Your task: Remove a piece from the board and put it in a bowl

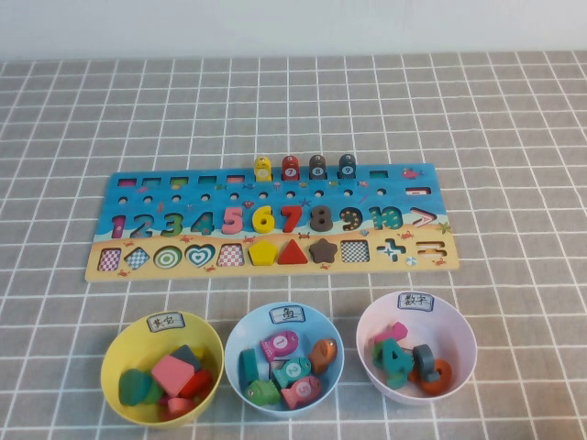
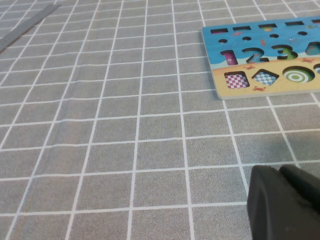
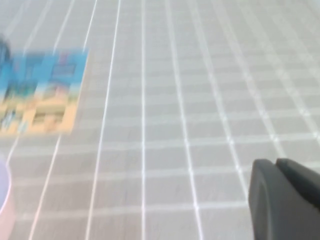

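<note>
High view shows you at the very start: the slate-grey 9 lies in the pale-pink bowl, its slot toward the board's right end empty. The pale-pink bowl (image 1: 463,332) stands near the surface's front edge, toward its right corner, already carrying several numerals. Neither arm reaches into that view. Your right hand (image 3: 280,200) hangs over bare surface off the board's right end, fingers pressed together and empty. Your left hand (image 2: 282,202) hovers off the board's left end, seemingly closed and empty. Next, I judge, you spread the right hand and bring it down over a piece still in the board.
</note>
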`<control>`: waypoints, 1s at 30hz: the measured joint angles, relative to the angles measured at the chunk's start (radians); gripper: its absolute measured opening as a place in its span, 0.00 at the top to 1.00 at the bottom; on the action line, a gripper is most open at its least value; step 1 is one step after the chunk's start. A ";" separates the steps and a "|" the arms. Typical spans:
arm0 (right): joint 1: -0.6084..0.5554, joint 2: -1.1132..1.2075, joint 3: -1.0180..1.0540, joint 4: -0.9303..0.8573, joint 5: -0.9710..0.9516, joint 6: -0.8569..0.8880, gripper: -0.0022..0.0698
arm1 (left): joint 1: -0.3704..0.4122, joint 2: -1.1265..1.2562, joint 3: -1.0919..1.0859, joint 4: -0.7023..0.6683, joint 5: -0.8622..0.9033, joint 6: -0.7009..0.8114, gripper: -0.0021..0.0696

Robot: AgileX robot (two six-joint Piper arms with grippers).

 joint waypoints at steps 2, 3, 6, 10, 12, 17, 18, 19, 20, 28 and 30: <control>-0.014 -0.082 0.038 0.002 -0.023 0.000 0.99 | 0.000 0.000 0.000 0.000 0.000 0.000 0.98; -0.017 -0.118 0.044 0.002 -0.024 0.000 0.99 | 0.000 0.000 0.000 0.000 0.000 0.000 0.98; -0.020 -0.204 0.048 0.000 0.001 0.000 0.99 | 0.000 0.000 0.000 0.000 0.000 0.000 0.98; -0.020 -0.272 0.048 -0.024 0.062 0.000 0.99 | 0.000 0.000 0.000 0.000 0.000 0.000 0.98; -0.020 -0.274 0.048 -0.028 0.089 0.000 0.99 | 0.000 0.000 0.000 0.000 0.000 0.000 0.98; -0.020 -0.274 0.048 -0.040 0.142 0.000 0.99 | 0.000 0.000 0.000 0.000 0.000 0.000 0.98; -0.020 -0.274 0.048 -0.041 0.156 0.000 0.99 | 0.000 0.000 0.000 0.000 0.000 0.000 0.98; -0.018 -0.274 0.048 -0.043 0.171 0.000 0.99 | 0.000 0.000 0.000 0.000 0.000 0.000 0.98; -0.014 -0.274 0.048 -0.043 0.189 0.000 0.99 | 0.000 0.000 0.000 0.000 0.000 0.000 0.98; -0.009 -0.274 0.048 -0.043 0.232 -0.002 0.99 | 0.000 0.000 0.000 0.000 0.000 0.000 0.98; -0.009 -0.274 0.048 -0.043 0.232 -0.002 0.99 | 0.000 0.000 0.000 0.000 0.000 0.000 0.98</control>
